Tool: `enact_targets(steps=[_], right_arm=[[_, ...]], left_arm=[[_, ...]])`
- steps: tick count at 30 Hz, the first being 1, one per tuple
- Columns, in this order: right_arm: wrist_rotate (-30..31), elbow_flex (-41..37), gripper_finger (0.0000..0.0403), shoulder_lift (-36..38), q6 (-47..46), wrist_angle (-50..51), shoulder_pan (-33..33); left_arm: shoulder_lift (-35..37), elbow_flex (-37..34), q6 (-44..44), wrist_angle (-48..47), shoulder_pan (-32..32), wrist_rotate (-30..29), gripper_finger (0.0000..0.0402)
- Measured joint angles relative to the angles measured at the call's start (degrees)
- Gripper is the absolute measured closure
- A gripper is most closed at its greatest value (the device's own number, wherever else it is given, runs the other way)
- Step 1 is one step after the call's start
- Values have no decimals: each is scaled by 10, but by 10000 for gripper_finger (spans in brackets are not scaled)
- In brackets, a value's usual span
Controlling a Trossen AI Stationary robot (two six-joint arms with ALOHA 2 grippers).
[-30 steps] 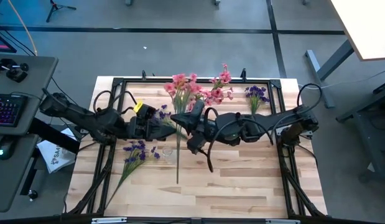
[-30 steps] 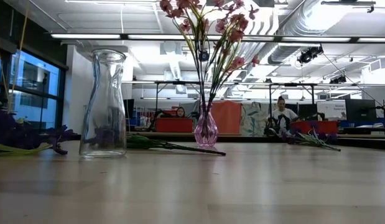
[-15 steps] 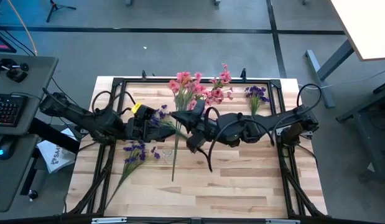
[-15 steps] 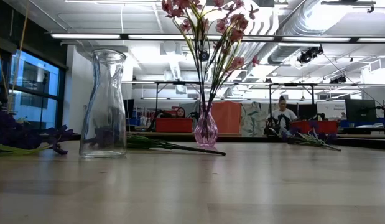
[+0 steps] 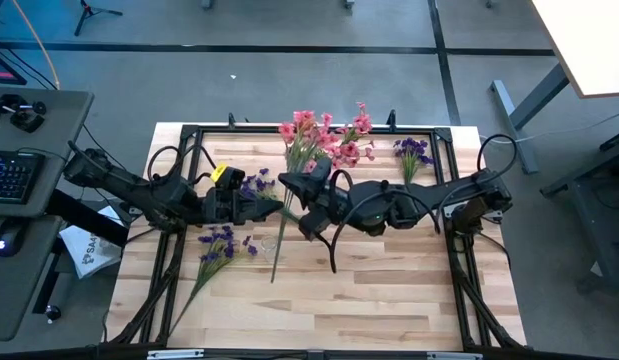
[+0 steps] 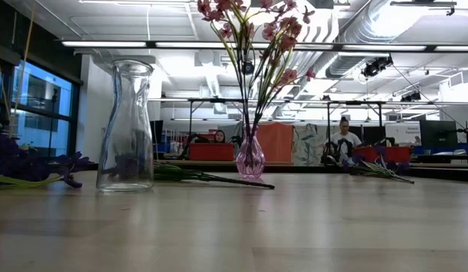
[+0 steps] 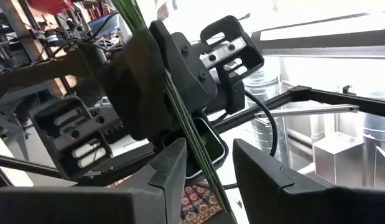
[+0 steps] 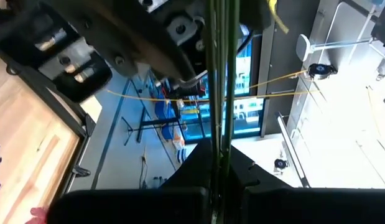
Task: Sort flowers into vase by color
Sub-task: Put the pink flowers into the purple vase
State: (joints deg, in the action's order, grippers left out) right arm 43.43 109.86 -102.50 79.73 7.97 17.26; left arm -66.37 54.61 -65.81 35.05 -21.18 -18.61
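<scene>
My right gripper (image 5: 292, 190) is shut on a spray of pink flowers (image 5: 303, 130) whose green stems (image 5: 277, 250) slant toward the near edge. My left gripper (image 5: 266, 207) is open beside it. Its fingers stand on either side of the same stems (image 7: 201, 149), below the right gripper's hold. A clear glass vase (image 6: 128, 125) stands at mid-table, also seen from above (image 5: 269, 243). A pink vase (image 6: 250, 157) holds pink flowers (image 5: 351, 145) at the far side. Purple sprays lie at the left (image 5: 217, 245), by the left gripper (image 5: 254, 183) and at the far right (image 5: 412, 150). My right gripper pinches the pink spray's green stems (image 8: 217, 124) between its two fingers, on their upper part, a short way below the blossoms. The fingers lie across the stems. The blossoms stick out toward the far edge and the long bare end (image 5: 274, 270) toward the near edge.
A black frame (image 5: 189, 130) runs around the wooden table top. Bare wood (image 5: 389, 290) lies along the near half. People sit at desks (image 6: 343, 140) in the room beyond the table.
The held pink spray has turned about the right gripper's hold. Its blossoms have swung toward the table's right and its bare stem end toward the left. Both arms have stayed about where they were.
</scene>
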Motion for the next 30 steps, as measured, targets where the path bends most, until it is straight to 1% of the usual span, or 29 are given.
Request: enact_targets(steps=[5,14,25,28,30], right_arm=[[11,0,402,0,3,0,-8],[3,0,402,0,35,0,-19],[-3,0,402,-19,49,0,-35],[-4,0,402,-23,49,-3,-37],[-7,0,402,-23,48,-4,-37]], left_arm=[[-2,0,1,0,-12,0,281],[-4,0,-2,-4,-13,-5,281],[-27,0,-42,-6,-13,-11,281],[-27,0,-34,1,-11,-10,282],[-23,0,-24,11,-9,-8,290]])
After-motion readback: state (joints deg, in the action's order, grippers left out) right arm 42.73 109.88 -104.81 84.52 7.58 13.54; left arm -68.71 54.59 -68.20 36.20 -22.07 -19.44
